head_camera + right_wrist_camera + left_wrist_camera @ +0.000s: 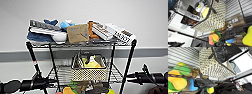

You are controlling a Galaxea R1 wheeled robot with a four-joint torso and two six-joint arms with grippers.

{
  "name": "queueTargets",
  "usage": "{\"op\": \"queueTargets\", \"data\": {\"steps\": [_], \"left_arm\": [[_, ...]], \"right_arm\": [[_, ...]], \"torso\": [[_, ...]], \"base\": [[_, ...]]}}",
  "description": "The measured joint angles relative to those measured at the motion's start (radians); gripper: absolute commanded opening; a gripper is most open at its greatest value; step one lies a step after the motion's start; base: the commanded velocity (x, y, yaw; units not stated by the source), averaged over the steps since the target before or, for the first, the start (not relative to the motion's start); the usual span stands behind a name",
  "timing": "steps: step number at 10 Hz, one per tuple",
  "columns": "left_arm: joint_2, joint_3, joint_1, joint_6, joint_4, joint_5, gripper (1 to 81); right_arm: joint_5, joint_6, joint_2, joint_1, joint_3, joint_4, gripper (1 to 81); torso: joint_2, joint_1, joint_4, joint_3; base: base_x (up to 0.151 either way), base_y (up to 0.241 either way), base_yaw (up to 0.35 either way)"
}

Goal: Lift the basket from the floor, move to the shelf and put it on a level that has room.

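basket sits on the rack's second tier, at 6 o'clock below the cluttered top. woven walls look light but springy; the thin metal rim is probably the firmest hold. fingers' state: open on both arms.

From my station, everything looks soft and blocky; even, bright light washes the plain white wall pale, and the beige woven basket casts hardly any shadow.
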Motion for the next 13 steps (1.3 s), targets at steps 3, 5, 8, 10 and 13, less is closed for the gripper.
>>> {"op": "queueTargets", "data": {"steps": [3,5,8,10,13], "left_arm": [[-0.079,0.049,0.141,-0.036,-0.004,0.043,81.1],[-0.079,0.049,0.281,-0.036,0.000,0.002,81.1],[-0.010,-0.002,0.499,-0.035,0.051,-0.090,81.1],[0.113,-0.119,0.621,-0.035,0.100,-0.159,81.1],[0.272,-0.292,0.782,-0.035,0.170,-0.232,81.1]], "right_arm": [[-0.061,0.039,-0.034,-0.112,0.020,0.004,81.1],[-0.063,0.041,-0.044,-0.226,0.020,0.001,81.1],[-0.041,0.042,-0.019,-0.397,-0.016,-0.048,81.1],[-0.005,0.040,0.043,-0.512,-0.096,-0.082,81.1],[0.047,0.027,0.191,-0.647,-0.213,-0.132,81.1]], "torso": [[-0.001,-0.001,0.000,0.001],[-0.002,-0.002,0.000,0.001],[-0.002,-0.003,0.000,0.002],[-0.003,-0.003,0.000,0.003],[-0.003,-0.003,0.000,0.003]], "base": [[0.000,0.000,0.000],[0.000,0.000,0.000],[0.000,0.000,0.000],[0.000,0.000,0.000],[0.000,0.000,0.000]]}}
